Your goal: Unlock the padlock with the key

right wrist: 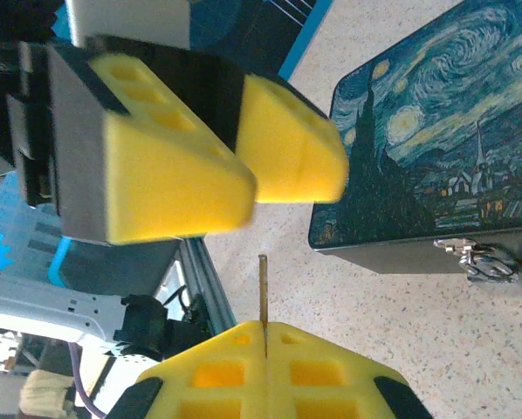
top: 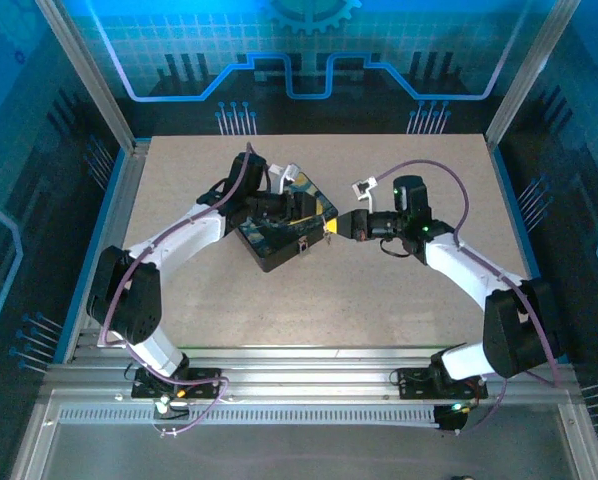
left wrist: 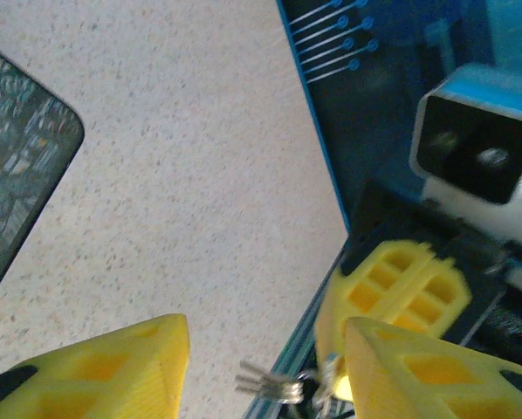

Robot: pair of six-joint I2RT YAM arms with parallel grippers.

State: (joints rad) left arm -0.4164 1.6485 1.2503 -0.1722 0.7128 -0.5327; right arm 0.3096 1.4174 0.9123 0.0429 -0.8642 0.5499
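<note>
The right end effector (right wrist: 265,330) is clenched on the key (right wrist: 263,288), blade standing out past the pads. The padlock (right wrist: 481,262) hangs on the box (right wrist: 418,131) front, aside from the blade's line; I judge the left end effector should close on the key, then the right one let go. The left end effector (left wrist: 265,330), released and empty, hovers opposite. Both arms reach inward over the surface (top: 399,300).
</note>
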